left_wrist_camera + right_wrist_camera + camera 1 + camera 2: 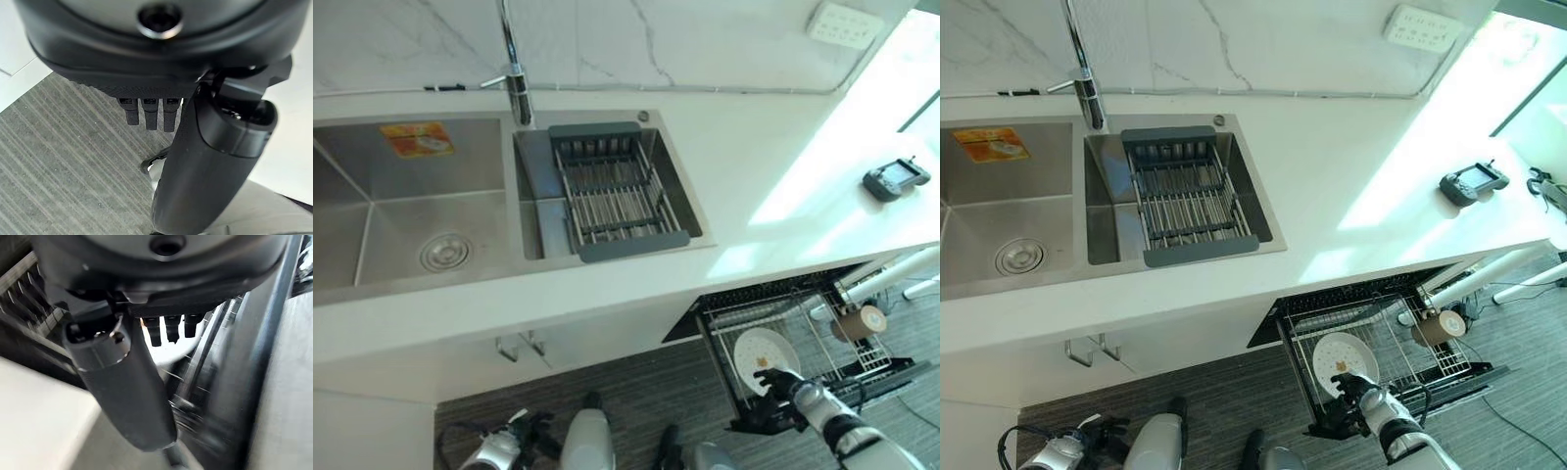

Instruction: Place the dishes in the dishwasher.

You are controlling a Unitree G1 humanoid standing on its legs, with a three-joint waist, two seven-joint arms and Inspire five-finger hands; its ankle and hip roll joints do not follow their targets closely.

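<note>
The white plate [764,354] lies in the pulled-out dishwasher rack [720,323], toward the rack's front left part, with a small orange-brown mark near its centre. A brown cup-like item [860,321] stands upside down at the rack's right end, well apart from the plate. Bare wire grid shows between the two.

The right hand [781,396] is at the rack's front edge, just beside the plate's near rim. In the right wrist view its fingers [172,328] point straight toward the white plate surface and the thumb [122,382] stands out beside them; whether they touch the plate cannot be told. The fingers look extended, holding nothing that can be seen.

The left hand [161,73] hangs low over the striped grey floor [63,161]; its fingers hang straight and relaxed, empty.

Above, the white counter [754,166] overhangs the rack's rear. The double sink [372,196] holds a grey drying rack [617,191] in its right basin. A small dark device [896,178] rests near the counter's right edge.
</note>
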